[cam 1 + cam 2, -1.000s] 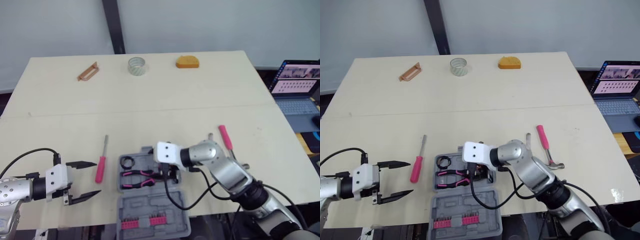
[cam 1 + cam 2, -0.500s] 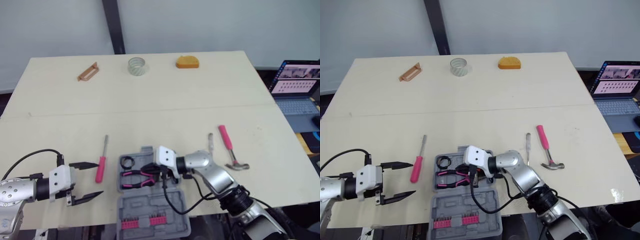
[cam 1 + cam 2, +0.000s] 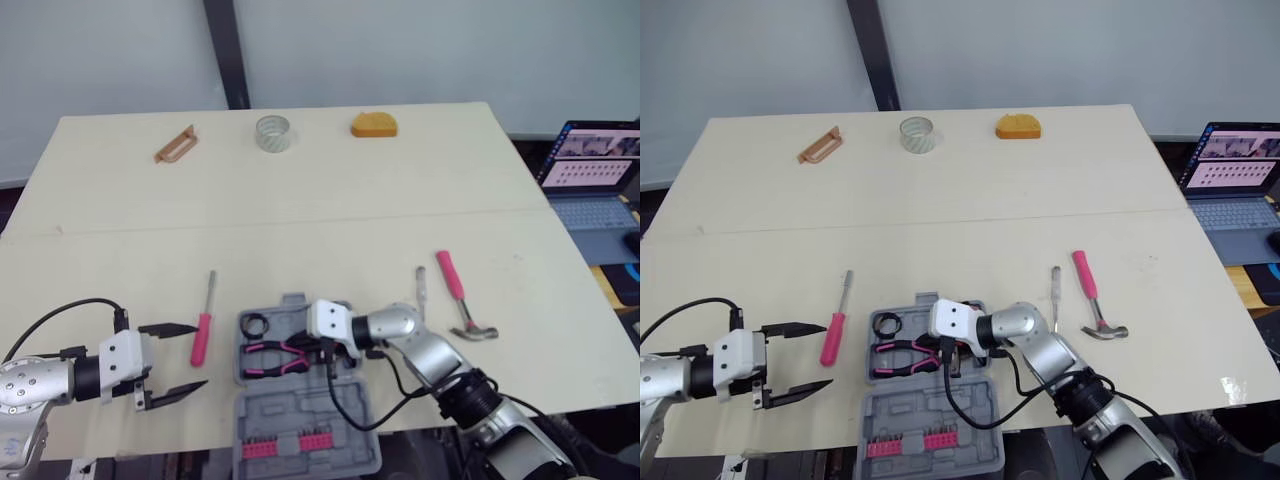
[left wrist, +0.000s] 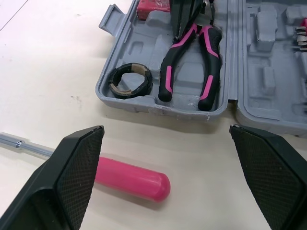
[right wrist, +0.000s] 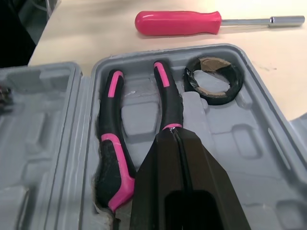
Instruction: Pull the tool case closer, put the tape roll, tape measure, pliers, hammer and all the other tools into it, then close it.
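Observation:
The grey tool case [image 3: 300, 400] lies open at the table's front edge. Its tray holds pink-and-black pliers [image 3: 272, 358] and a small black tape roll [image 3: 254, 324]. My right gripper [image 5: 172, 134] is shut, with its tips low over the pliers [image 5: 109, 143] near their joint and nothing between the fingers. My left gripper [image 3: 170, 357] is open and empty, left of the case and beside the pink screwdriver [image 3: 203, 335]. A pink-handled hammer [image 3: 455, 290] and a thin metal tool [image 3: 422, 283] lie to the right. A clear tape roll [image 3: 272, 131] and an orange sponge-like block [image 3: 374, 123] sit at the far edge.
A brown handle-shaped piece [image 3: 175, 143] lies at the far left of the table. The case lid [image 3: 930, 425], with pink bits in it, overhangs the front edge. A laptop [image 3: 595, 170] stands off the table to the right.
My right gripper has gone from open to shut above the pliers, and that arm has dropped lower. The pliers stayed in the tray. The left arm has hardly moved.

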You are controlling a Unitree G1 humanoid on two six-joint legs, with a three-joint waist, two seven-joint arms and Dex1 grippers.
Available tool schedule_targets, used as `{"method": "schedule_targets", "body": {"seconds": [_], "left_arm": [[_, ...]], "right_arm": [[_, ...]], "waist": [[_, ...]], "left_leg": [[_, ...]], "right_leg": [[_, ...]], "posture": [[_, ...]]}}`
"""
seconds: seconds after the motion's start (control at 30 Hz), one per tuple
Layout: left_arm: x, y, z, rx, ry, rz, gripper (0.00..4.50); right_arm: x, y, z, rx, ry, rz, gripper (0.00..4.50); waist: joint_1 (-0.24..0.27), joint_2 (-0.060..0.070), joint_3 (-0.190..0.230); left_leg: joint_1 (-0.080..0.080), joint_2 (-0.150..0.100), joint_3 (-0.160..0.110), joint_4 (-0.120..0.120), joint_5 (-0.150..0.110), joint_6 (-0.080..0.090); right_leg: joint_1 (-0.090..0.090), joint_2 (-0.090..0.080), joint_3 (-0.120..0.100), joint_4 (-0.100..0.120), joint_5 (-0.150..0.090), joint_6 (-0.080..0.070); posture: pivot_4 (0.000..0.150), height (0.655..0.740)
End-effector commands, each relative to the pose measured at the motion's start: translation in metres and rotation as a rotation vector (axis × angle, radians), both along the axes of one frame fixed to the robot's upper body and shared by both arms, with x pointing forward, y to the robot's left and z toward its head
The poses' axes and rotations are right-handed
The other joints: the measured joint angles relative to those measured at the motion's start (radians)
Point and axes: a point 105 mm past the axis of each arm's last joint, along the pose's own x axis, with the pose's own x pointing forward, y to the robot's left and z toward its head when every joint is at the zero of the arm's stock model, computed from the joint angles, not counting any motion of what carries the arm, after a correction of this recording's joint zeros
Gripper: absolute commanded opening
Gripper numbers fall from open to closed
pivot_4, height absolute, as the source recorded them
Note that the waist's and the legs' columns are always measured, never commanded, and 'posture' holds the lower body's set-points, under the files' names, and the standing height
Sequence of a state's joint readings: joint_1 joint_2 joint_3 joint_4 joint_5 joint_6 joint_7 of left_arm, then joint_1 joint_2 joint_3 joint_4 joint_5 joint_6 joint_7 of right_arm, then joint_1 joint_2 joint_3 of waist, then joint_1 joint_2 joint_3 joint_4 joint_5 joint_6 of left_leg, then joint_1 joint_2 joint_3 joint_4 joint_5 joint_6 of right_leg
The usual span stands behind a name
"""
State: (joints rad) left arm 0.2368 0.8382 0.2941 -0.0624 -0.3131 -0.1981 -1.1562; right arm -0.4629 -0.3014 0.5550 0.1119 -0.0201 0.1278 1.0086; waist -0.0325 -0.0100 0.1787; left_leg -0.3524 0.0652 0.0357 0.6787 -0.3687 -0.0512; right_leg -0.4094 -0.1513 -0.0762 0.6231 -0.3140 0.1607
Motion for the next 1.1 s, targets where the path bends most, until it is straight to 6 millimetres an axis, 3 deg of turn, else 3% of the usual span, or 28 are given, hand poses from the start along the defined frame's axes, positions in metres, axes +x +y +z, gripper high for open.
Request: {"method": "schedule_targets", "body": {"seconds": [0.03,0.3,0.4,0.53,0.8,0.93,1.1], "left_arm": [[0.001,-0.001,0.001,-0.009,-0.017,0.001,4.5],[0.003,0.001,0.0,-0.009,-0.019,0.008,4.5],[0.003,0.001,-0.001,-0.009,-0.015,0.008,4.5],[0.003,0.001,-0.001,-0.009,-0.013,0.008,4.5],[0.003,0.001,-0.002,-0.01,-0.006,0.009,4.5],[0.003,0.001,-0.003,-0.014,-0.002,0.014,4.5],[0.004,0.001,-0.003,-0.026,0.01,0.034,4.5]], "right_arm": [[-0.003,-0.01,-0.03,-0.126,0.009,-0.006,0.03],[-0.004,-0.023,-0.06,-0.261,0.07,-0.063,0.03],[-0.004,-0.026,-0.064,-0.288,0.085,-0.066,0.03],[-0.008,-0.031,-0.071,-0.327,0.115,-0.063,0.03],[-0.012,-0.035,-0.077,-0.362,0.139,-0.055,0.03],[-0.01,-0.032,-0.073,-0.325,0.132,-0.053,0.03],[-0.004,-0.009,-0.029,-0.053,0.134,-0.05,0.03]], "waist": [[0.0,0.0,-0.001],[0.0,0.001,-0.012],[0.0,0.001,-0.015],[0.003,0.001,-0.02],[0.004,0.005,-0.031],[0.004,0.005,-0.031],[0.005,0.005,-0.031]], "left_leg": [[0.0,0.0,0.0,0.0,0.0,0.0],[0.002,0.0,0.001,-0.001,0.0,0.0],[0.005,0.0,0.001,-0.002,0.0,0.0],[0.02,0.001,0.003,-0.011,-0.001,-0.001],[0.02,0.001,0.003,-0.012,-0.001,-0.001],[0.02,0.001,0.003,-0.012,-0.001,-0.001],[0.019,0.001,0.003,-0.012,-0.002,-0.001]], "right_leg": [[0.0,0.0,0.0,0.0,0.0,0.0],[0.002,0.0,0.0,0.0,0.0,0.0],[0.003,0.0,0.0,0.0,0.0,-0.001],[0.015,0.0,0.0,-0.003,-0.001,-0.002],[0.015,0.0,0.0,-0.004,-0.001,-0.002],[0.015,0.0,0.0,-0.004,-0.001,-0.002],[0.015,0.0,0.0,-0.005,-0.001,-0.002]], "posture": [[0.15,0.74],[0.15,0.74],[0.15,0.74],[0.15,0.74],[0.15,0.74],[0.15,0.74],[0.15,0.74]]}}
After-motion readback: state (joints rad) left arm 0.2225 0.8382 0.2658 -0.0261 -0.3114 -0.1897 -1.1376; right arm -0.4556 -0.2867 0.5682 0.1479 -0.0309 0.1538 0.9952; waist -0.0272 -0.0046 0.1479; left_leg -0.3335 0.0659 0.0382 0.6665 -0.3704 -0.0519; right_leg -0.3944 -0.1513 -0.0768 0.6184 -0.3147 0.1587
